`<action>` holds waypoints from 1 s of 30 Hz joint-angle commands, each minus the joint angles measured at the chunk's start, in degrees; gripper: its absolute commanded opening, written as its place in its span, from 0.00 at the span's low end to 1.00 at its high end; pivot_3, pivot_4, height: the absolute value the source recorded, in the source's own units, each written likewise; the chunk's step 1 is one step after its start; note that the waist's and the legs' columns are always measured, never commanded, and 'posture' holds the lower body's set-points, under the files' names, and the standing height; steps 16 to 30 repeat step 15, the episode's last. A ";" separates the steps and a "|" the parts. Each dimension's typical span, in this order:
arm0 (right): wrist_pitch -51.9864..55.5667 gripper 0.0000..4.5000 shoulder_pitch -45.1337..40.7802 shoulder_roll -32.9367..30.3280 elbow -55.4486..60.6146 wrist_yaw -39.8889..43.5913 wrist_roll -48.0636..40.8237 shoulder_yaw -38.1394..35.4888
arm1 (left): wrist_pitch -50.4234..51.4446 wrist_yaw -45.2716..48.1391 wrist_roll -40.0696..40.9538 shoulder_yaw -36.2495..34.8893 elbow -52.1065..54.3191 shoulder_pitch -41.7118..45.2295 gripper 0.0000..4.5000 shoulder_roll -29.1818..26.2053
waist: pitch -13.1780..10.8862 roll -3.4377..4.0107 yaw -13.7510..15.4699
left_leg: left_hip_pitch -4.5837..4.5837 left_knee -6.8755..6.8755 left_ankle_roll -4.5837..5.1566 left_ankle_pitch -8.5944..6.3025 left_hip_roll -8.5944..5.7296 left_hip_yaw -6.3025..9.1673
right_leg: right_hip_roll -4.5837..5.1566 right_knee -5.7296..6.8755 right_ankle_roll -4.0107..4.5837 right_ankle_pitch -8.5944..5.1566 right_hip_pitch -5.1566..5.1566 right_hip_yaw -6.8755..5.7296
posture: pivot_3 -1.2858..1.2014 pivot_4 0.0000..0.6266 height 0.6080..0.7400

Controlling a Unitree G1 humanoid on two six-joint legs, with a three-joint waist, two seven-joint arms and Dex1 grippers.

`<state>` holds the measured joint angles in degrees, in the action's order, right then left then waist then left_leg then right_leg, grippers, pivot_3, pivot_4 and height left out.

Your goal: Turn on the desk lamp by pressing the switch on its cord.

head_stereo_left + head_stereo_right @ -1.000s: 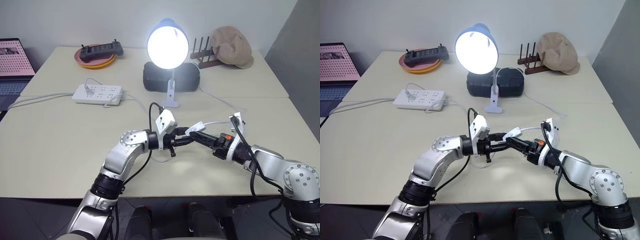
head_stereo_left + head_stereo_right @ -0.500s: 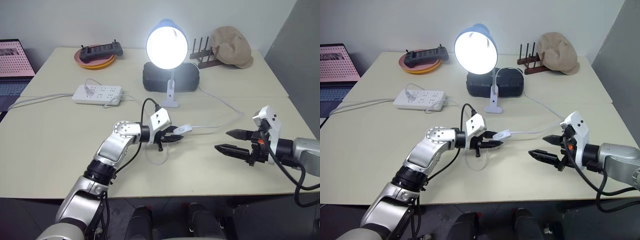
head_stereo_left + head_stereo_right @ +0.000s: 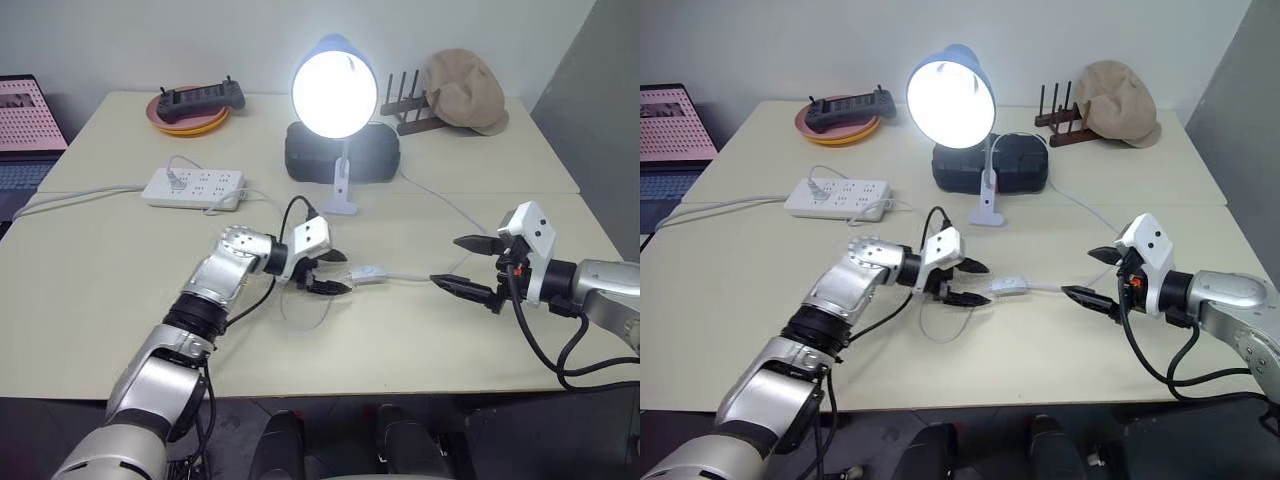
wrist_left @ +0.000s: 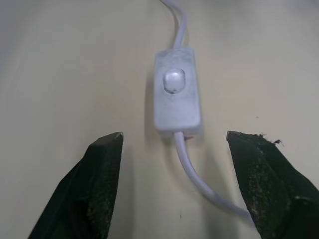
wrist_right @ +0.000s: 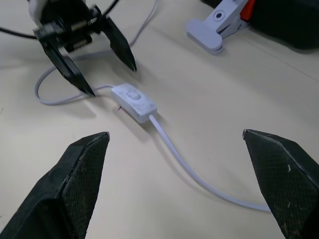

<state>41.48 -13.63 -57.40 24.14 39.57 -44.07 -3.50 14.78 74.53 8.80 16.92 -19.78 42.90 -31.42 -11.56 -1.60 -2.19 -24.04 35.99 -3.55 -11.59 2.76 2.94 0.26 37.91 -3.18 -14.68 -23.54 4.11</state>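
The switch [image 3: 369, 274] lay flat on the cream table [image 3: 110, 290], its small rocker button facing up, with the thin white cord [image 3: 408, 277] running out of both ends: one length looped back beneath the left gripper, the other stretched toward the right gripper before curving up the table toward the lamp. The left gripper [image 3: 333, 271] hovered just beside the switch with its two black fingers spread wide and nothing between them; seen from its wrist, the switch sat ahead of the gap between the fingertips, untouched. The right gripper [image 3: 464, 264] stood apart on the other side, fingers likewise splayed wide and empty, pointing back toward the switch. Behind them the desk lamp [image 3: 334, 88] shone brightly, its blue shade tilted forward on a thin white stem above a small clip base [image 5: 215, 30], in front of a black case [image 3: 343, 150]. Farther off lay a white power strip [image 3: 193, 187], an orange plate [image 3: 190, 124] carrying a black controller [image 3: 203, 98], a dark wooden rack [image 3: 404, 104] and a beige cap [image 3: 463, 92].
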 commanded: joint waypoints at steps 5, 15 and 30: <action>-2.78 1.00 -1.40 -2.45 -3.71 11.07 4.14 -0.69 | 13.60 2.98 9.66 -14.87 19.09 -10.41 0.98 -17.12 | -0.01 0.02 -0.41 | 0.09 -0.02 0.00 0.00 0.02 -0.02 | 0.01 0.07 0.02 -0.01 0.02 0.00 | 0.52 0.24 1.00; -5.01 1.00 -3.46 -2.38 -9.39 18.26 9.27 0.22 | 18.83 -2.89 13.80 -30.14 27.18 -25.09 0.98 -26.97 | -0.04 0.02 -0.08 | 0.14 0.04 -0.01 0.00 0.01 -0.05 | 0.09 0.07 0.35 -0.20 0.03 -0.03 | 0.52 0.24 1.00; -5.01 1.00 -3.46 -2.38 -9.39 18.26 9.27 0.22 | 18.83 -2.89 13.80 -30.14 27.18 -25.09 0.98 -26.97 | -0.04 0.02 -0.08 | 0.14 0.04 -0.01 0.00 0.01 -0.05 | 0.09 0.07 0.35 -0.20 0.03 -0.03 | 0.52 0.24 1.00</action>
